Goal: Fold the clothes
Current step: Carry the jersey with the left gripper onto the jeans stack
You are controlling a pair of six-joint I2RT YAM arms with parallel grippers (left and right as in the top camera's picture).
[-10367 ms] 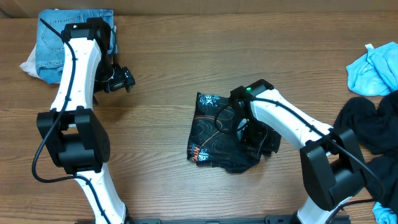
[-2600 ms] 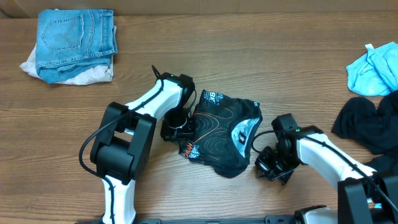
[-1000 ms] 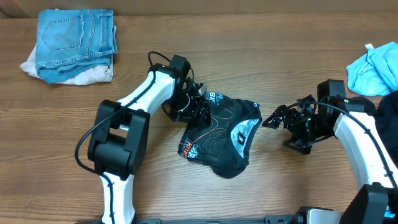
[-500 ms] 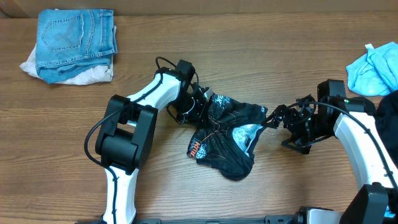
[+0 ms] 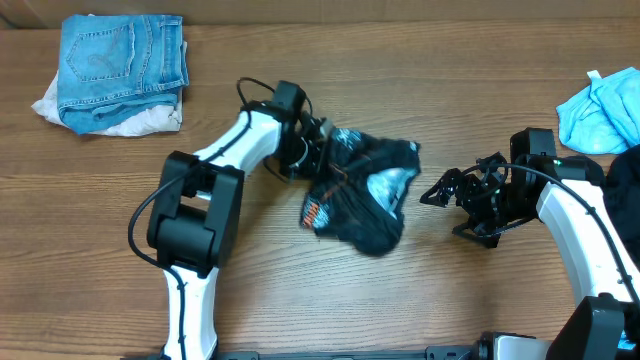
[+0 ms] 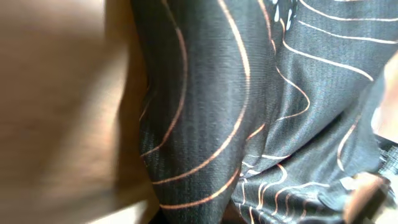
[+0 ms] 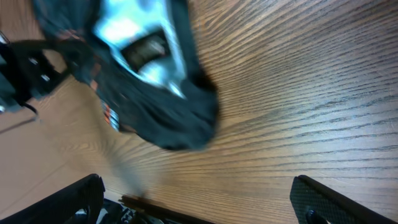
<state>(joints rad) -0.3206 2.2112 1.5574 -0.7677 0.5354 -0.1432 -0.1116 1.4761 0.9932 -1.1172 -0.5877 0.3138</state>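
A brown wood-grain table (image 5: pixel 420 60) fills the overhead view. At its far left corner a pair of blue jeans (image 5: pixel 125 55) lies folded on top of a white cloth (image 5: pixel 150 122), which reads as finished work; at the right edge a light blue garment (image 5: pixel 600 110) and a plain black garment (image 5: pixel 625 190) lie crumpled, the black one right against the right arm.

The black jersey (image 5: pixel 360 190), marked with thin tan contour lines, sits near the middle of the table; it is bunched into a rumpled heap rather than spread flat, a pale inner panel is turned upward, and its outline is smeared with blur. The left gripper (image 5: pixel 318 152) is at the jersey's upper left edge, jaws pressed together on a fold of the cloth; its wrist view is filled with the lined fabric close to the lens, with wood to one side. The right gripper (image 5: pixel 445 190) stands just beside the jersey's right side, jaws spread wide and holding nothing; its wrist view shows bare wood between the fingers and the jersey beyond.

As a judgement, the task is early: the jeans look done; the jersey has yet to be laid flat and folded; the two garments at the right look untouched.
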